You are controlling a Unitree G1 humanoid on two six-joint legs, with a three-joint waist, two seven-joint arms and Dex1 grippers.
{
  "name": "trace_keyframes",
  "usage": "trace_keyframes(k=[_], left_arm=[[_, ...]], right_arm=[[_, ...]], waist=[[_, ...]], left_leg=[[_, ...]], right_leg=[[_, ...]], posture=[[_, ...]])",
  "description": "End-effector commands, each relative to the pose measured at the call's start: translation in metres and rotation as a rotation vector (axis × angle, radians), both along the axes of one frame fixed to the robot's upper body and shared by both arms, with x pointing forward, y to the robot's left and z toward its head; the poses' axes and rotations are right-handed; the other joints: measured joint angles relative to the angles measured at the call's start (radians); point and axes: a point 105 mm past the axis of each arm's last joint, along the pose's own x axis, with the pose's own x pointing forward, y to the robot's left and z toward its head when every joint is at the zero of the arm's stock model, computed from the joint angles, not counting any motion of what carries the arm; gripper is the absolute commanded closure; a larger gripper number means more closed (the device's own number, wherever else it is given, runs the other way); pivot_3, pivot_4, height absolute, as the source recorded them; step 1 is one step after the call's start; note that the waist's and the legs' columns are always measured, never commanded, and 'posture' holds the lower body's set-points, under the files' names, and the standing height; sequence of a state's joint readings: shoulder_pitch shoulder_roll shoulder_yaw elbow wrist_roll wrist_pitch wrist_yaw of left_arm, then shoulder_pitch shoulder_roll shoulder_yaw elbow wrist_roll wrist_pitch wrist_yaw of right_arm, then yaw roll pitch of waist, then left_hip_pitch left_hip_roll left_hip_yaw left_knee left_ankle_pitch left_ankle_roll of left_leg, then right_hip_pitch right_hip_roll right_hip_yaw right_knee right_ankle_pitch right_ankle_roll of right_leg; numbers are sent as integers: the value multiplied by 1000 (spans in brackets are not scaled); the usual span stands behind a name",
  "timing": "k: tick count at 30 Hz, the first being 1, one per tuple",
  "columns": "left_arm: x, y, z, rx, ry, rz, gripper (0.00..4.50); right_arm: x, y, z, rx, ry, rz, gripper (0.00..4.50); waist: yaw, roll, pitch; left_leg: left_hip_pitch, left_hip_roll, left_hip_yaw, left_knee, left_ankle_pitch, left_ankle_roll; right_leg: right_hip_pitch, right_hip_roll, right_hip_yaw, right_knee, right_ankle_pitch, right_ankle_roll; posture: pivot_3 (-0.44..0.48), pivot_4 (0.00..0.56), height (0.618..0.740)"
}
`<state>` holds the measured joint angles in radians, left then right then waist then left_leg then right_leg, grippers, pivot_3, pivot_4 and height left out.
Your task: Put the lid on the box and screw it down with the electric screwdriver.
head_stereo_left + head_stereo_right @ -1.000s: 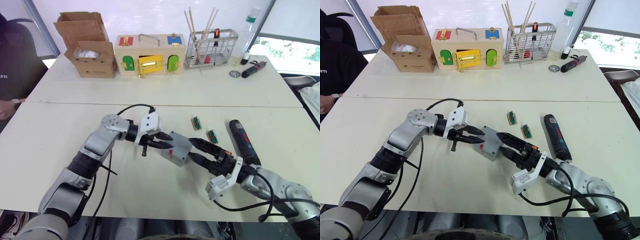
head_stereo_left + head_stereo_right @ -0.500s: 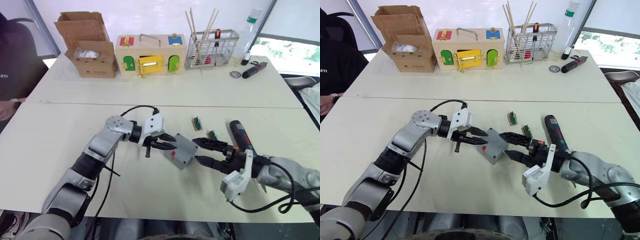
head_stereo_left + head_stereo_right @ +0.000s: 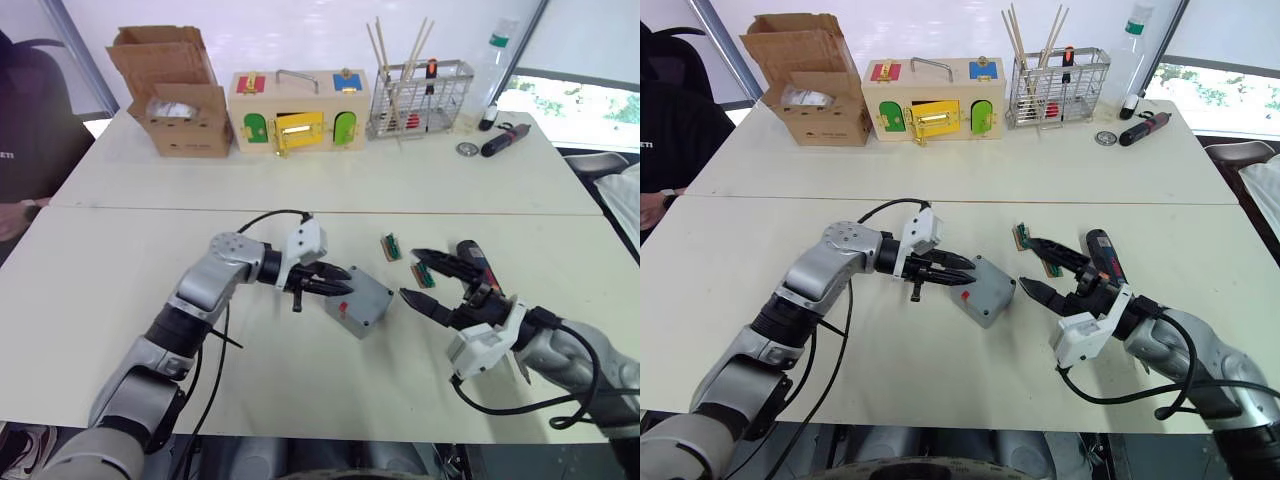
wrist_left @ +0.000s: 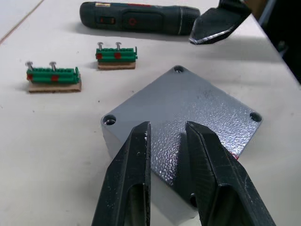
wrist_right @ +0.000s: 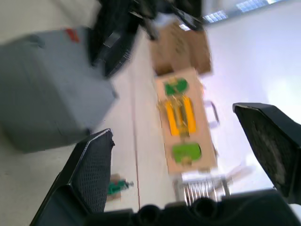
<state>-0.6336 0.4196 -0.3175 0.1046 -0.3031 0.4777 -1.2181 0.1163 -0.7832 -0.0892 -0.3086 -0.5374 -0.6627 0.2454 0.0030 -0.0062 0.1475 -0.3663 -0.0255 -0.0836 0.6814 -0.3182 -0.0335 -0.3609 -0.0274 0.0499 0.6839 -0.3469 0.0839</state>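
Backed off box (image 3: 980, 291) toward 3 o'clock: right gripper (image 3: 1040, 270), spread, empty. Left gripper (image 3: 962, 269) nearly closed over lid (image 4: 188, 108), grasp unclear.

The right claw (image 3: 1047, 269) has let go of the box (image 3: 981, 290) and backed off toward the robot's right, fingers spread wide, now hanging in the air near the electric screwdriver (image 3: 1104, 256) and the nearer green screw strip (image 3: 421, 272). A second ago its fingers were right against the box's right edge. The box itself has slid a little to the right and turned, now lying flat on the bench (image 3: 120, 300), with the left claw (image 3: 337, 281) following it, tips close together at its left edge.
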Motion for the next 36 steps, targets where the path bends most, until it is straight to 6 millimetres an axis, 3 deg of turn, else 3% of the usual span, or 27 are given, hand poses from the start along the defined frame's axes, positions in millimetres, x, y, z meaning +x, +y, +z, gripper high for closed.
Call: trace_keyframes(k=[1,5,7,9,10,13,16,20,30,36], left_arm=[[1,4,47,-118,-12,-6,3366],[19,20,68,-159,-9,102,3366],[30,33,66,-150,-2,180,3366],[38,48,53,-99,-8,247,3366],[40,55,45,-64,-20,268,3614],[40,65,24,16,-42,272,4500],[38,63,6,50,-45,241,4500],[36,49,-6,51,-32,194,4500],[28,13,-19,31,-8,120,4500],[21,10,-29,64,5,102,4500]], right_arm=[[0,-2,26,199,-6,-66,11],[5,-7,33,521,173,-152,11],[4,-5,32,655,302,-154,11],[1,0,30,743,405,-140,465],[-2,4,29,781,460,-124,677],[-10,14,18,852,644,-80,1618],[-16,19,3,830,773,-73,2573],[-26,23,-18,798,934,-88,4467],[-33,19,-52,790,1083,-205,4467],[-33,26,-66,707,1116,-217,4467]], waist=[[-3,0,0],[-6,0,0],[-14,0,0],[-15,1,1],[-18,1,1],[-18,2,1],[-7,1,2],[6,1,2],[3,0,2],[2,0,2]], left_leg=[[-4,0,0,1,0,-1],[-10,0,-1,1,3,-5],[-9,0,-1,0,2,-4],[-9,0,-1,-1,1,-2],[-9,0,-1,-1,1,-2],[-8,1,-1,-3,1,-2],[-9,0,-1,-2,1,-2],[-10,0,-1,-1,1,-1],[-10,0,-1,-1,0,-1],[-10,0,-1,-1,0,-1]], right_leg=[[-4,0,0,1,0,0],[-10,0,-1,2,0,0],[-9,0,-1,1,0,0],[-9,0,0,1,0,0],[-10,0,0,1,0,0],[-11,0,0,1,0,0],[-11,-1,-1,0,0,0],[-10,-2,-1,-1,0,0],[-11,-1,-1,-1,0,0],[-10,-1,-1,-1,0,0]], posture=[[0,150,740],[0,150,740],[0,150,740],[0,150,740],[0,150,740],[0,150,740],[0,150,740],[0,150,740],[0,150,740],[0,150,740]])
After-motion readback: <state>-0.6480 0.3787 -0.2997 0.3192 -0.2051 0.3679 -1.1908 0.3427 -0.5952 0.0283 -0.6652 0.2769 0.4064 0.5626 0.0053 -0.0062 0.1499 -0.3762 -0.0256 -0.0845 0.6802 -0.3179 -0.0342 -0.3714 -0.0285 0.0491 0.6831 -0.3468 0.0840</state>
